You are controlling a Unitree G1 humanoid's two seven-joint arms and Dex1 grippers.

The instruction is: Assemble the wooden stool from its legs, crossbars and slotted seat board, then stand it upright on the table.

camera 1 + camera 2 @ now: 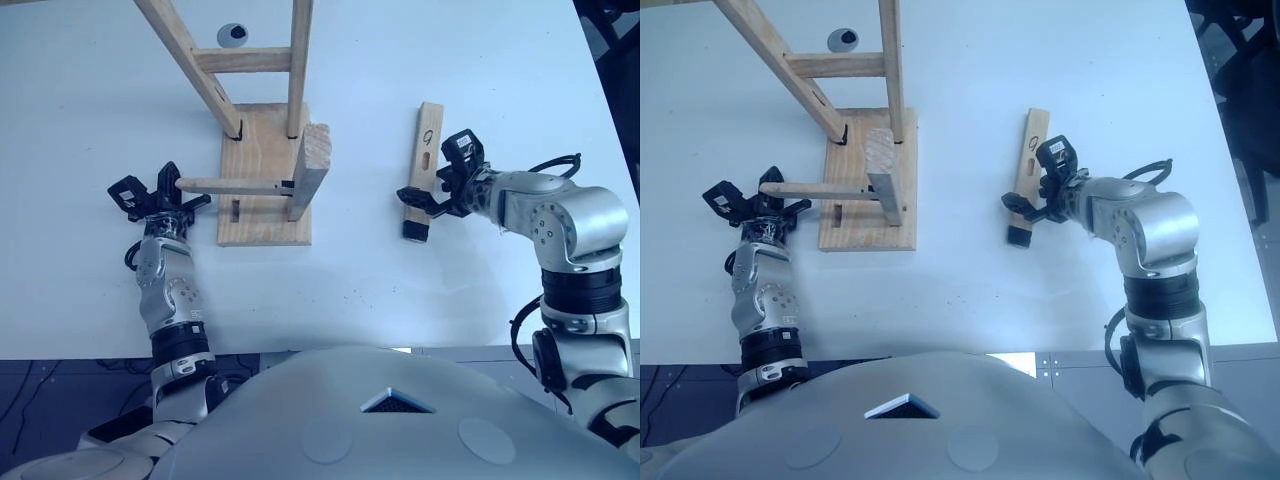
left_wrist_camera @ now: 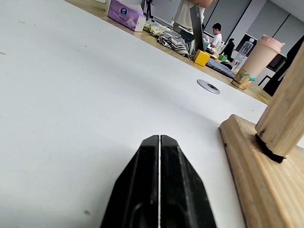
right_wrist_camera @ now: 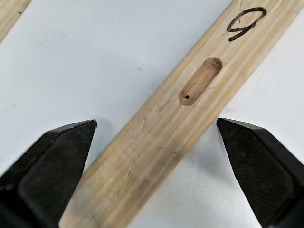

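Right of the seat board (image 1: 262,225), the loose leg (image 1: 424,150) lies flat, and the right gripper (image 3: 156,124) straddles it, spread wide. It sits skewed between the jaws, so closing might spin it out. The left gripper (image 2: 159,142), pressed together left of the board, could nudge the crossbar (image 1: 235,185) loose.

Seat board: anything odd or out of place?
One leg lies loose on the table, apart from the seat board, between the right gripper's open fingers. A crossbar juts sideways over the board, its free end in no leg.
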